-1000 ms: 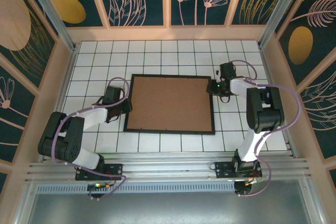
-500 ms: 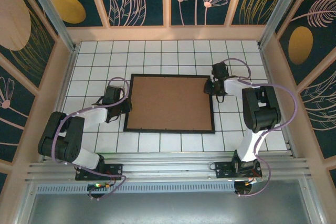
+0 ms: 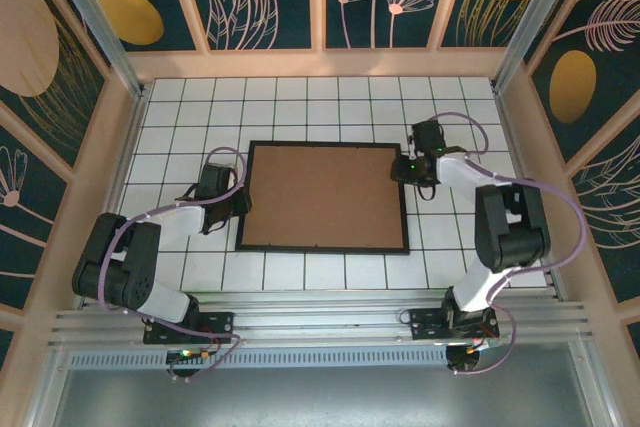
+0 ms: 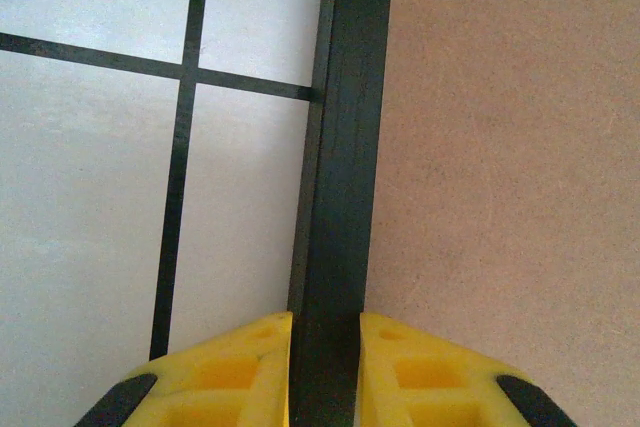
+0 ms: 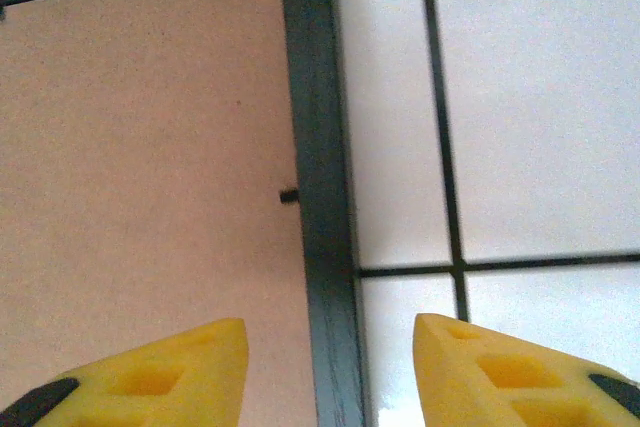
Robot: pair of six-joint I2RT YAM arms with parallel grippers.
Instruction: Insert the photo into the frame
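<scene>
The frame (image 3: 323,249) lies flat mid-table, back up, with a brown backing board (image 3: 325,197) filling it. The photo is hidden. My left gripper (image 3: 244,204) is at the frame's left side. In the left wrist view, the left gripper (image 4: 325,367) is shut on the black rail (image 4: 345,147), one yellow finger on each side. My right gripper (image 3: 402,169) sits at the frame's upper right side. In the right wrist view, the right gripper (image 5: 330,372) stands open, and its fingers straddle the right rail (image 5: 318,147) without touching it.
A small black tab (image 5: 289,196) sticks out from the right rail over the backing board (image 5: 140,147). White tiled table (image 3: 300,107) surrounds the frame. Patterned walls enclose the table on three sides.
My right gripper's jaws have spread wider over the frame's right rail, and that arm's elbow has shifted right. The left gripper and the frame have not moved.
</scene>
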